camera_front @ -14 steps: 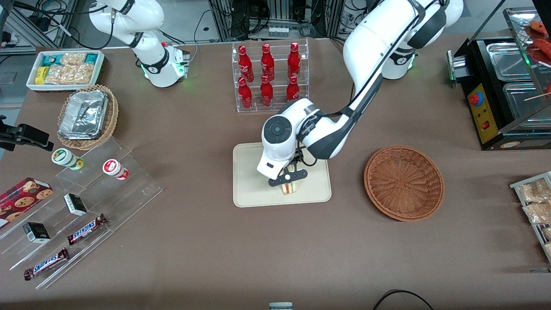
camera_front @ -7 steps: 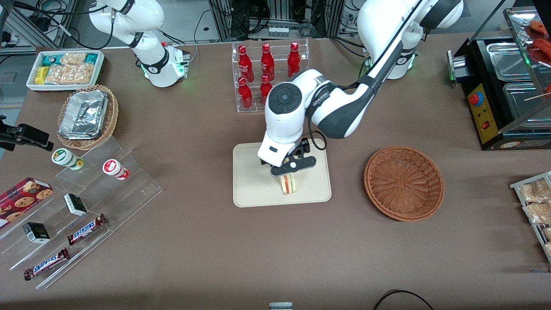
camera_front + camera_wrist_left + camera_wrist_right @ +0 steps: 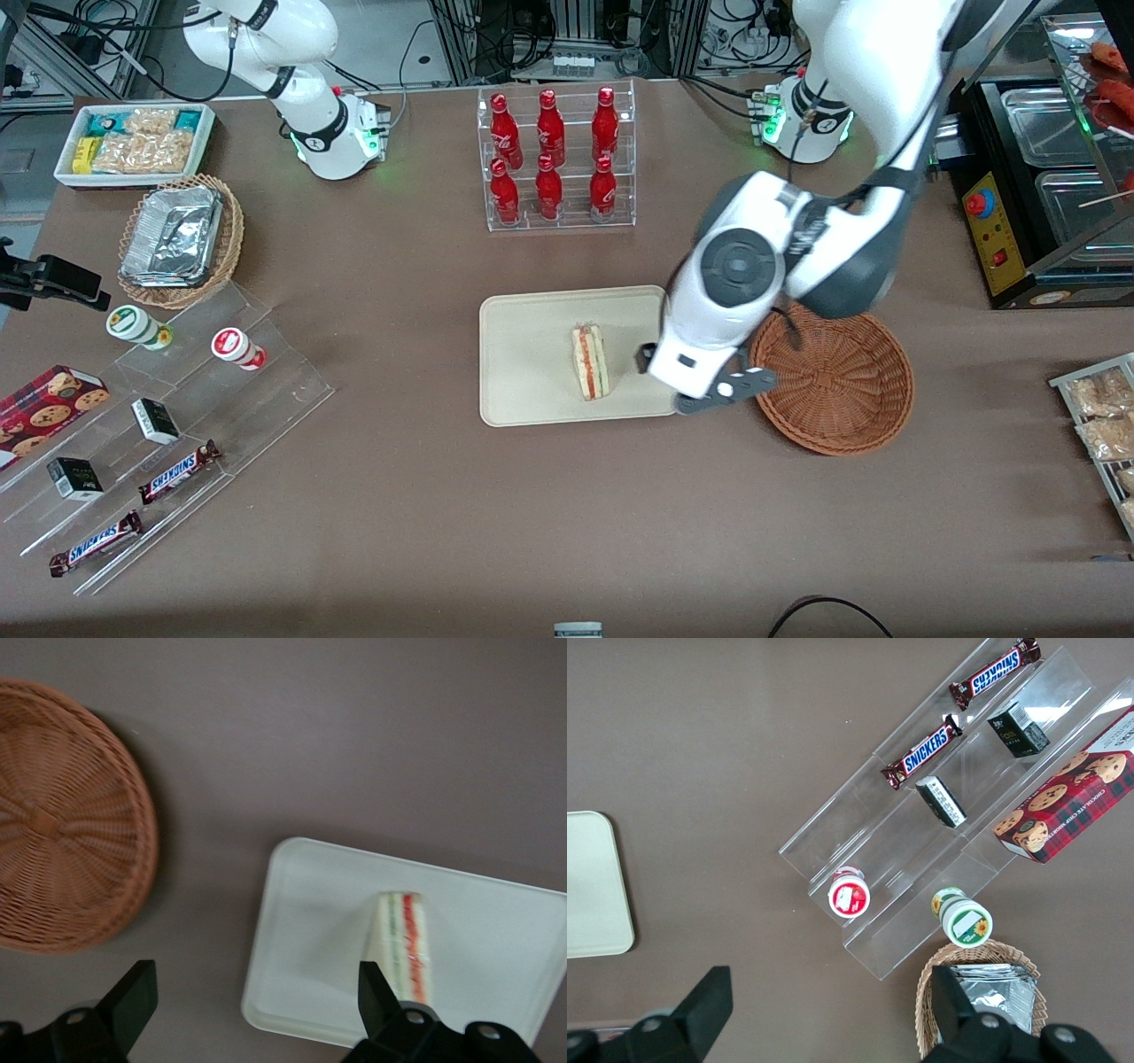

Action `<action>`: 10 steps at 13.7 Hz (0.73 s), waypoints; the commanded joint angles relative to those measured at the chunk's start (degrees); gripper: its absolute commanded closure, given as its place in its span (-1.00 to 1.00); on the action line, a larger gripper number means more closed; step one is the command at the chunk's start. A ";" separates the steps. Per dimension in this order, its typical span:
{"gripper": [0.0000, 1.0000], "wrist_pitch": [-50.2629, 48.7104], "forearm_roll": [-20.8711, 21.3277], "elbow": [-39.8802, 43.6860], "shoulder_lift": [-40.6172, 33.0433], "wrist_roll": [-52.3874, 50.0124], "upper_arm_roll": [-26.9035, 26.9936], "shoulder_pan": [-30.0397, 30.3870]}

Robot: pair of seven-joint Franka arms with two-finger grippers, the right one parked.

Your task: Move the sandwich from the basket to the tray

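Sandwich (image 3: 590, 361) is seen lying on the beige tray (image 3: 523, 354), its red, yellow and green filling edge turned up, at mid-table in the front view. Nothing is touching it. Just beside the tray, toward the working arm's end of the table, the left gripper (image 3: 722, 396) is held above the strip of brown tablecloth between the tray's edge and the reddish-brown wicker basket (image 3: 831, 377), which is seen to hold nothing. In the wrist view the black fingers (image 3: 131, 998) are spread wide with nothing between them; the sandwich (image 3: 404, 942) lies on the tray (image 3: 310, 930) clear of the jaws, close by one fingertip but not between the two, and the basket (image 3: 71, 815) is seen apart from the tray. The placing step is judged complete, with the release made and the retreat in hand. Little more is thought to be called for than a lift clear of tray and basket, the sandwich left undisturbed.
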 commanded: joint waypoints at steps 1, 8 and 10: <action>-1.00 0.41 -0.95 -9.59 -7.55 8.17 -0.30 5.48; -1.00 -2.55 -4.19 -23.76 -23.99 26.89 -0.04 15.16; -1.00 -6.07 -5.16 -24.64 -26.72 33.56 0.05 18.40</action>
